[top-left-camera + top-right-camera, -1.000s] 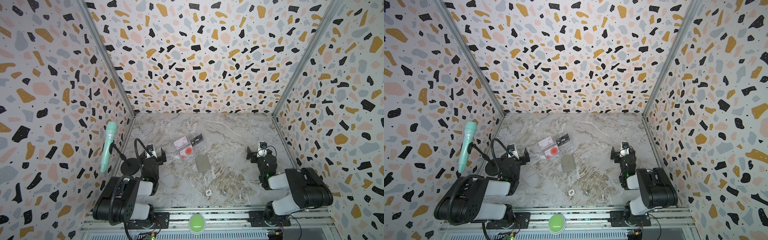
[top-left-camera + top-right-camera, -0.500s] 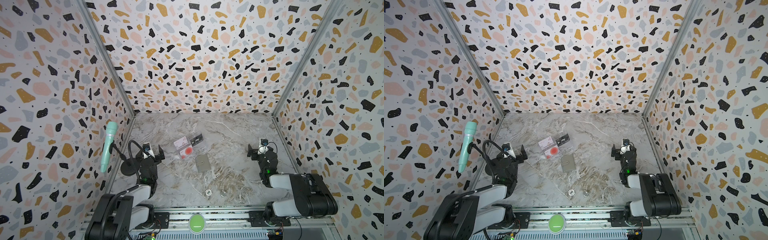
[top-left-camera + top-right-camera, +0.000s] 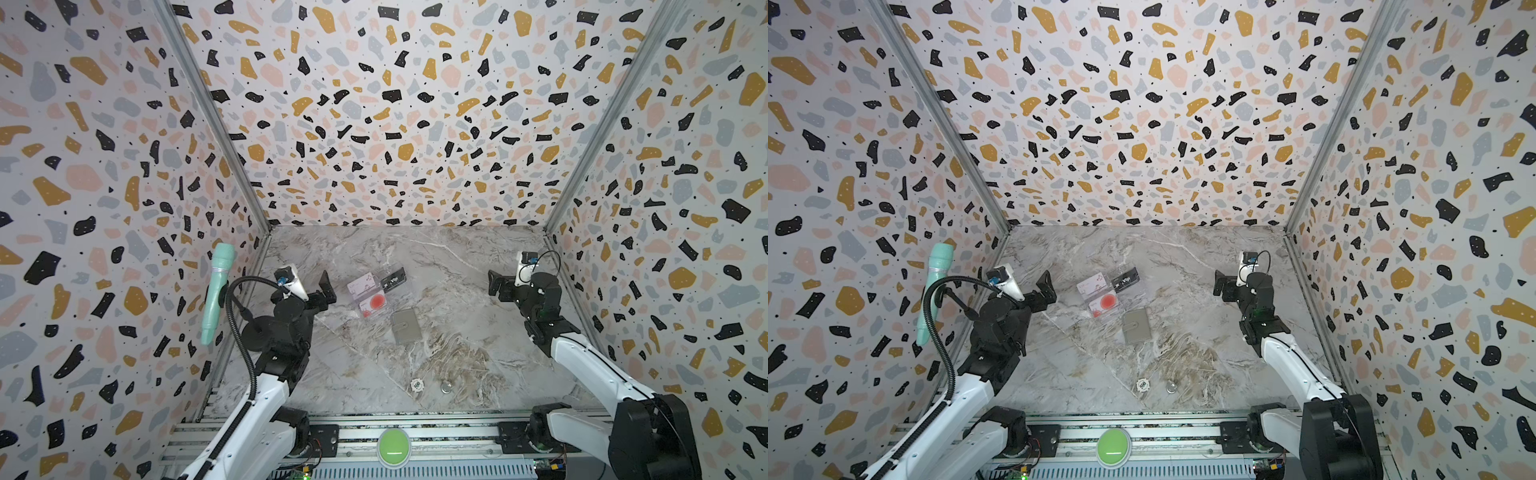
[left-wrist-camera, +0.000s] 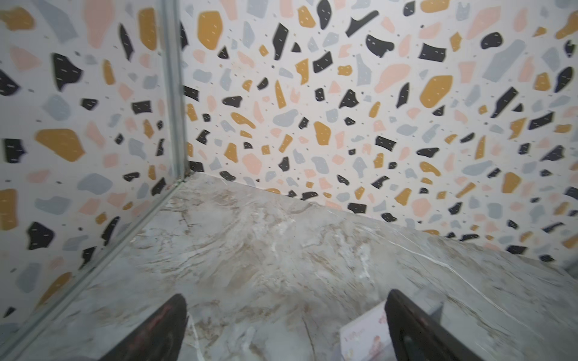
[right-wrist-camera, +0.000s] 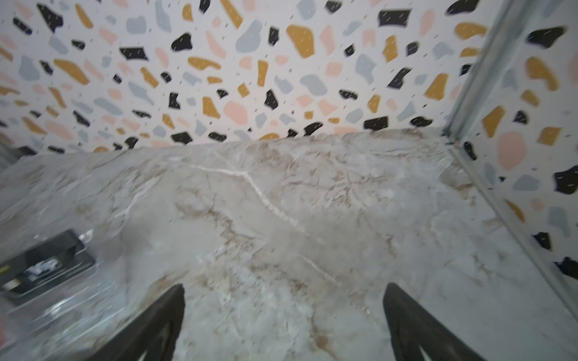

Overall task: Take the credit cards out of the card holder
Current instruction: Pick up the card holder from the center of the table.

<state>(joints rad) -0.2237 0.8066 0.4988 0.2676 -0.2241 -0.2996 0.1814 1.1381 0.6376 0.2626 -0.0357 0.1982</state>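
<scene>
**Top views.** We list a marble bench [image 3: 457,332] closed on three sides by speckled walls [image 3: 374,124], with a metal rail [image 3: 457,428] along the lower edge. Bare marble lies open across the upper part of the bench and in the middle between the arms.
- The left gripper [image 3: 327,289] is left of centre, jaws spread wide and empty.
- The right gripper [image 3: 493,284] is at the right near the wall, jaws equally wide and empty.
- The card holder [image 3: 405,327] lies closed and flat at frame centre in both top views. It is lower in the frame than both grippers, apart from each, and nearer the left one.
- A clear tray [image 3: 397,297] sits just above and left of the card holder and carries the credit cards [image 3: 376,302]. These are a white-pink card [image 3: 360,286], a black VIP card [image 3: 393,279] and a red-circle card [image 3: 374,301]. The left gripper is just beside the tray's left side, not touching.
- A poker chip [image 3: 417,385] and a coin [image 3: 446,388] lie at lower centre, near the rail.
- A mint microphone [image 3: 216,291] stands by the left wall.

**Left wrist view.** The left gripper [image 4: 287,331] has wide jaws over bare bench. A corner of the white-pink card [image 4: 366,340] shows at lower right, beside one finger. The wall corner stands at upper left, with open marble before it.

**Right wrist view.** The picture is blurred. The right gripper [image 5: 281,325] has wide jaws over bare bench. The black VIP card [image 5: 47,262] sits in the clear tray [image 5: 62,306] at lower left, well apart from the fingers. A wall edge runs down the right side.

Only the top views show the card holder, chip and coin.
</scene>
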